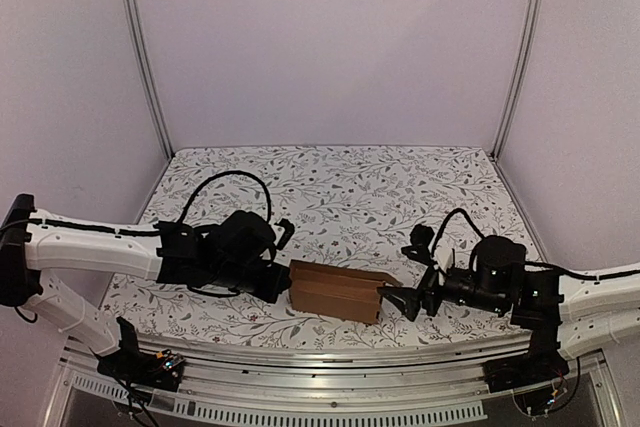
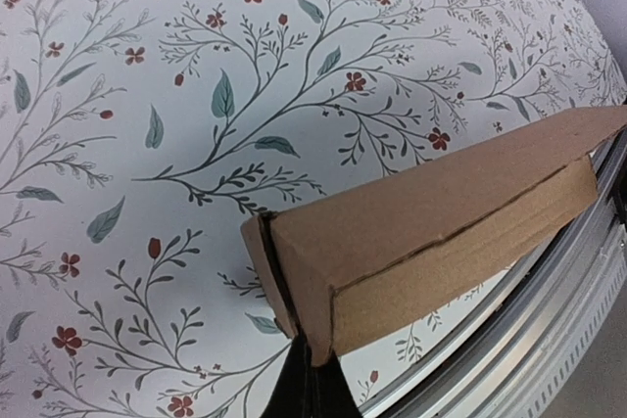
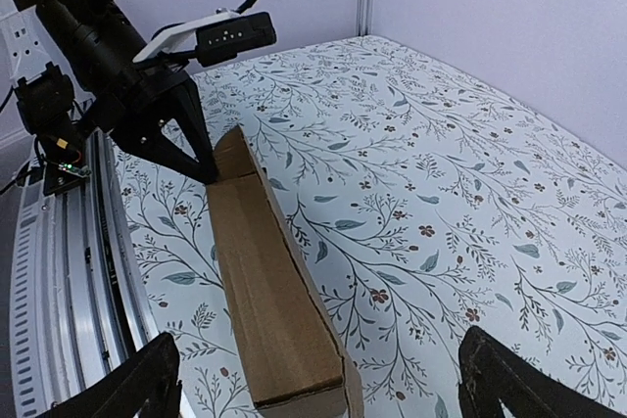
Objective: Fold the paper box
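From right wrist, left jaws touch paper box [image 3: 274, 320].

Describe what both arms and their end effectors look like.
Both the left arm and right arm have white links with black joints and wrists. The left end effector and right end effector are black, with two tapered fingers. A black cable loops above each wrist.

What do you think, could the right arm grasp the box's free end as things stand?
Probably yes: the open right gripper sits just off that end of the box, nothing between them; the left gripper pinches the other end.
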